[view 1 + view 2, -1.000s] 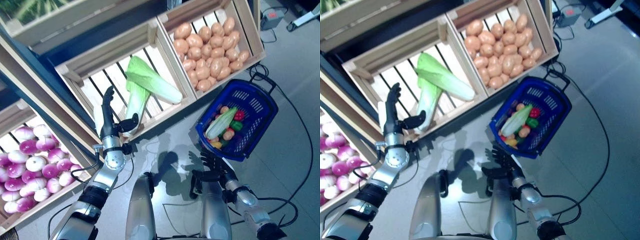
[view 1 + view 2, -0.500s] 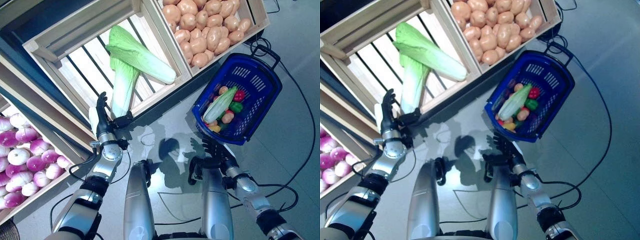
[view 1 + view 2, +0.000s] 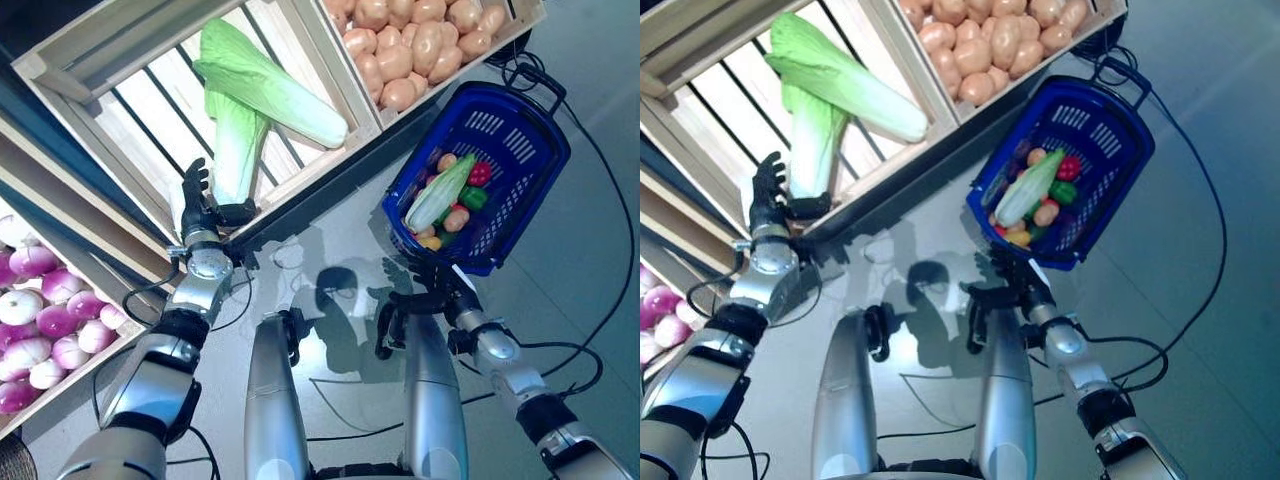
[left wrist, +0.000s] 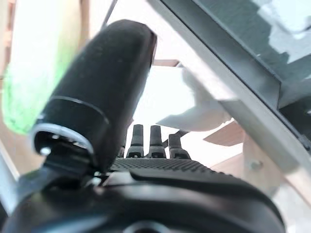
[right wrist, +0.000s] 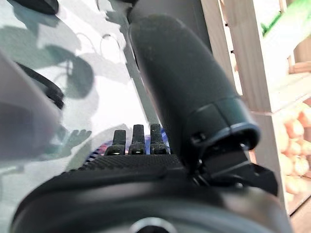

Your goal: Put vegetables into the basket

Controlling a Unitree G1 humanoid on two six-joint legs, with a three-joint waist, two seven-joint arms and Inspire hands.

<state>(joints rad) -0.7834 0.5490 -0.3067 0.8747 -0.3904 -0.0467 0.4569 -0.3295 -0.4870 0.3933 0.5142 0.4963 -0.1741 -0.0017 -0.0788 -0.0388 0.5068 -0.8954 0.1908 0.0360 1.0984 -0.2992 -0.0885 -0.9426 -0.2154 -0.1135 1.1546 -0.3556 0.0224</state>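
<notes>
While the left hand (image 3: 200, 215) reaches up at the wooden crate's (image 3: 110, 120) front edge, its fingers (image 3: 192, 180) are straight and spread, holding nothing; two cabbages (image 3: 265, 95) lie in the crate just past them. Right eye view: right hand (image 3: 1010, 285) hangs low over the floor, fingers relaxed, empty, the blue basket (image 3: 1095, 130) just beyond the fingertips, holding a cabbage (image 3: 1025, 190) and small vegetables. Left wrist view: fingers (image 4: 150, 141) extended, a green cabbage beside the thumb. Right wrist view: fingers (image 5: 133, 141) straight, basket barely visible past them.
</notes>
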